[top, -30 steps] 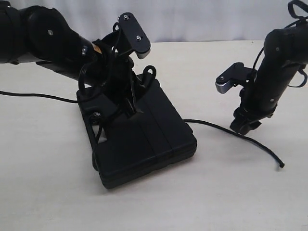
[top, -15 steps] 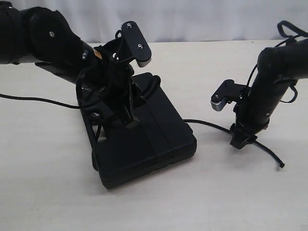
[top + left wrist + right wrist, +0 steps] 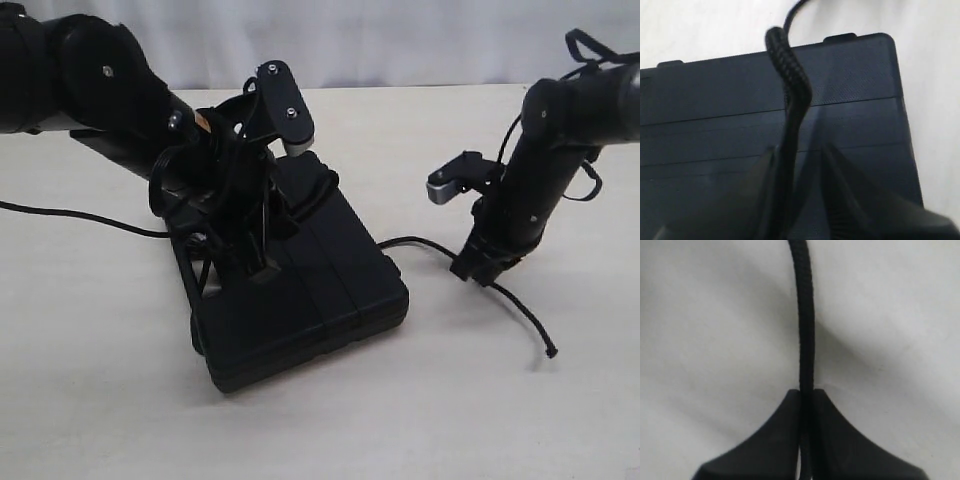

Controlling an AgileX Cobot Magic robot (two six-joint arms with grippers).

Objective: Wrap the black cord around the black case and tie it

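From across the room, the black case (image 3: 310,300) lies flat on the pale table (image 3: 100,400), left of the middle. The left gripper (image 3: 250,262) is above its lid near the handle end. The black cord (image 3: 410,239) leaves the case's right edge, arcs over the table into the right gripper (image 3: 475,268), and trails past it to a frayed end lying loose.

In the left wrist view, the cord (image 3: 790,80) rises off the ribbed lid of the case (image 3: 705,100) and runs into the left gripper (image 3: 799,150). The fingers (image 3: 840,190) stand apart, with more room between them than the cord fills. It leans against one finger and does not look pinched.

In the right wrist view, the right gripper (image 3: 806,392) has its tips pressed together on the cord (image 3: 805,315), which runs straight out from them over the bare table (image 3: 700,315).

To my eye the cord is light, limp and braided. It should bend wherever it is led, hold no shape of its own, and go slack the moment tension drops. The weave looks rough enough that a firm pinch should not slip. Taking it a little way back from the frayed end, as the right gripper does, seems sensible, since it leaves a tail for tying. The case looks rigid and heavy enough to sit put under a gentle pull, though a hard tug might slide it.
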